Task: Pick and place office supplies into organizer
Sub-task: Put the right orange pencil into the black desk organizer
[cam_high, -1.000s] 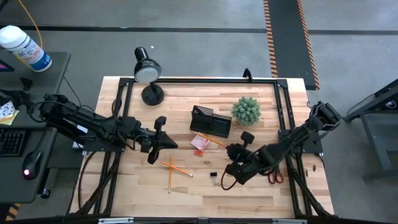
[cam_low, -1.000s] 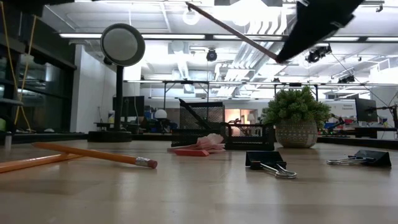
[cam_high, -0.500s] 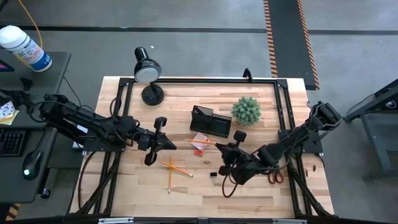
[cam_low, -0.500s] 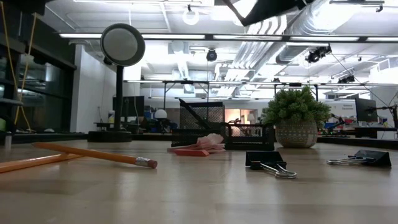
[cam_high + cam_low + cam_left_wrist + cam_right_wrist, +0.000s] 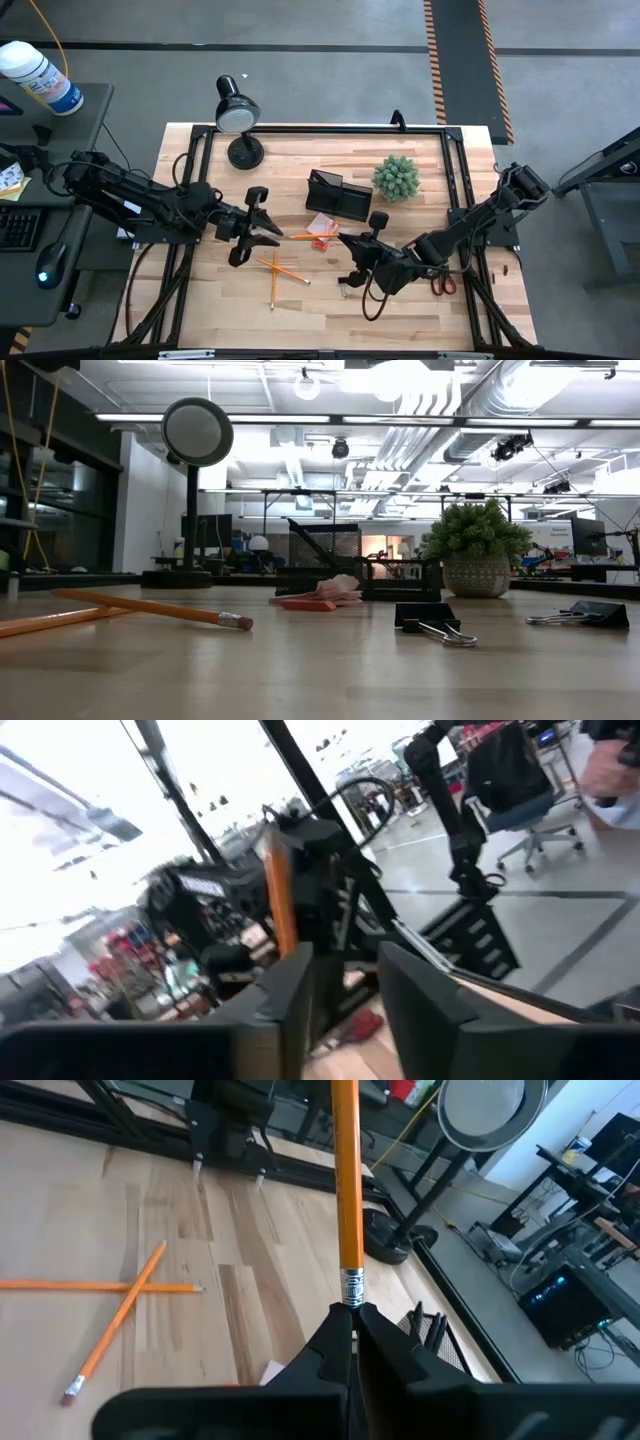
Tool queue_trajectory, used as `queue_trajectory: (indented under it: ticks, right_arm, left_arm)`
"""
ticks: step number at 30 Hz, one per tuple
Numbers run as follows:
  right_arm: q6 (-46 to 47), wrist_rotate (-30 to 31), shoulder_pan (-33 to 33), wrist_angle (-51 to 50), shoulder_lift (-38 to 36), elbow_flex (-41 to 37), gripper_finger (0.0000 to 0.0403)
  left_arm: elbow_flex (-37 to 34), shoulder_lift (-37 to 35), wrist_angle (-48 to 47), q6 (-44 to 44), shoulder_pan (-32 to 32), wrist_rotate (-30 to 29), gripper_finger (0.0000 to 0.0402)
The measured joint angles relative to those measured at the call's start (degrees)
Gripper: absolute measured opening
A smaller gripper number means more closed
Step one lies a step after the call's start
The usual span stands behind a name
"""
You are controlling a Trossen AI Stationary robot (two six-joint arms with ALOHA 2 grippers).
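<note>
— What's in my right gripper [image 5: 352, 1320]?
— A slim orange pencil [image 5: 346, 1180], clamped at its metal band, held mid-table near the black mesh organizer [image 5: 338, 195].
— And my left gripper [image 5: 268, 226]?
— Reaching level, fingers spread just beside the pencil's far tip. Two more pencils [image 5: 280, 270] lie crossed on the wooden table [image 5: 420, 310].

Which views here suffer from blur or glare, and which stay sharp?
Left wrist view: smeared, with the windows blown out white behind the pencil. Low view: ceiling lights glare, the near pencil and binder clip are crisp. Right wrist view: sharp on its pencil. High view: evenly lit and clear.
</note>
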Motion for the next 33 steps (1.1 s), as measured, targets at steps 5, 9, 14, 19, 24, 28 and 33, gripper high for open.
queue_trajectory:
  ticks: [5, 9, 14, 19, 24, 28, 33]
  right_arm:
    - [-3.4, -1.6, -1.1, 4.1, 0.0, 0.0, 0.0000]
    - [-5.9, -3.0, -2.4, 5.9, 0.0, 0.0, 0.0000]
    - [-6.4, -4.5, -4.1, 6.0, 0.0, 0.0, 0.0000]
    - [-6.4, -5.3, -4.8, 6.0, 0.0, 0.0, 0.0000]
    - [-6.9, -5.9, -4.8, 6.0, 0.0, 0.0, 0.0000]
    - [-7.4, -6.1, -4.8, 6.9, 0.0, 0.0, 0.0000]
    - [-9.5, -7.8, -4.8, 8.6, 0.0, 0.0, 0.0000]
  left_arm:
    - [2.1, 2.3, 1.3, 1.3, 0.0, -1.2, 0.0168]
    - [3.7, 5.3, 3.0, 1.4, 0.0, -1.1, 0.0196]
    - [5.5, 8.5, 4.8, 1.5, 0.0, 0.3, 0.0206]
    - [7.0, 10.5, 4.5, 1.5, 0.0, 1.7, 0.0197]
    - [7.8, 11.7, 6.1, 2.2, 0.0, 3.1, 0.0182]
    - [7.9, 11.8, 6.4, 2.7, 0.0, 3.0, 0.0174]
    - [8.0, 11.8, 7.3, 3.6, 0.0, 3.1, 0.0173]
